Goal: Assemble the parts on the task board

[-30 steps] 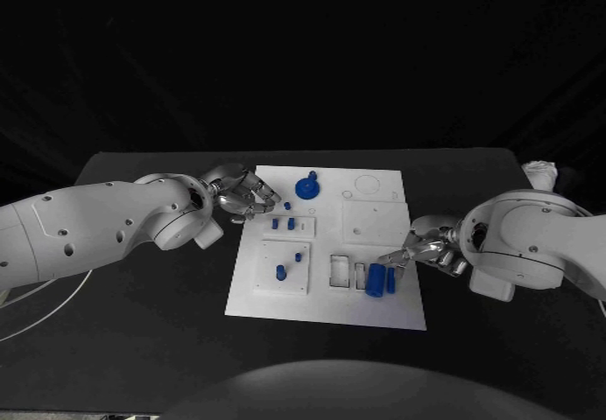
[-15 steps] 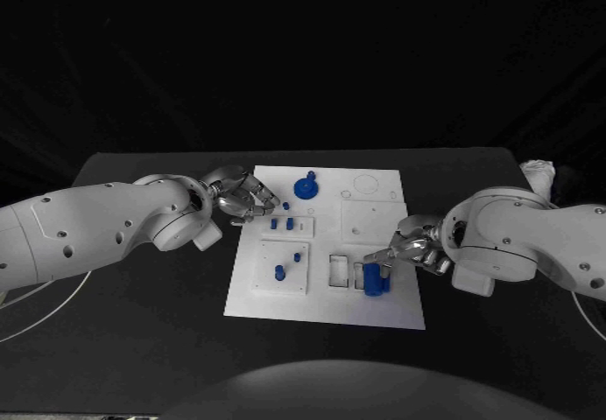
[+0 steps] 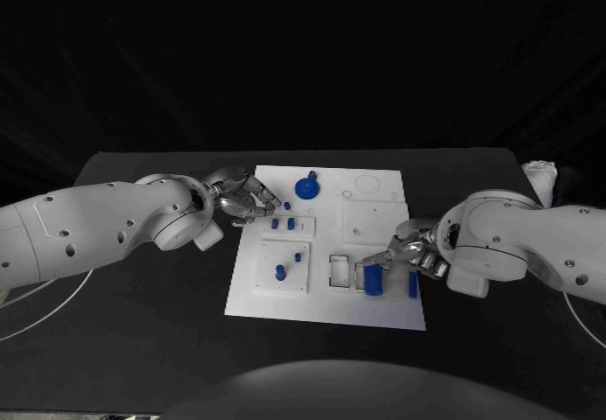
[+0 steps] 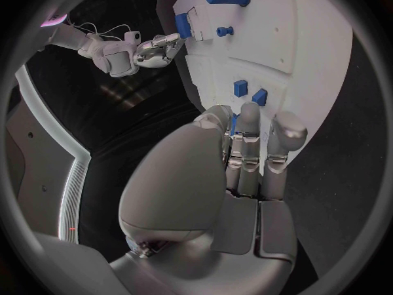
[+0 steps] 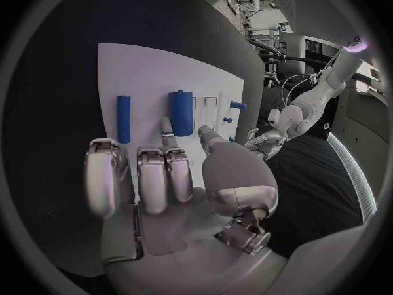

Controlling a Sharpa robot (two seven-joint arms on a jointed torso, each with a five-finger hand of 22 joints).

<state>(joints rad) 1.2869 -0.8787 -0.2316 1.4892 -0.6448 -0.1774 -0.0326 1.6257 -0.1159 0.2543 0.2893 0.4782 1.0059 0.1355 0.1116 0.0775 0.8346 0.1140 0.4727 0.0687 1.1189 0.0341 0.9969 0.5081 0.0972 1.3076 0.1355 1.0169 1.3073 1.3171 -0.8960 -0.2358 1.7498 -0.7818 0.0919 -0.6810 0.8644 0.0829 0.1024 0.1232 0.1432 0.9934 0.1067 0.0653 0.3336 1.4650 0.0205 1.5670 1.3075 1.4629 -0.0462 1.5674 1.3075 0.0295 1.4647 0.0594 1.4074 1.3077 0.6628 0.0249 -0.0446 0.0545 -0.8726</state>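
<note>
Over the white rectangular task board (image 3: 326,254), the right hand (image 3: 406,251) is held closed, grasping nothing, while the left hand (image 3: 246,197) is curled at the far left edge, its grasp not discernible.

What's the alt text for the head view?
A white task board lies mid-table with small blue parts on it. The right hand is over the board's near right corner beside two blue parts, and the left hand is at its far left edge.
</note>
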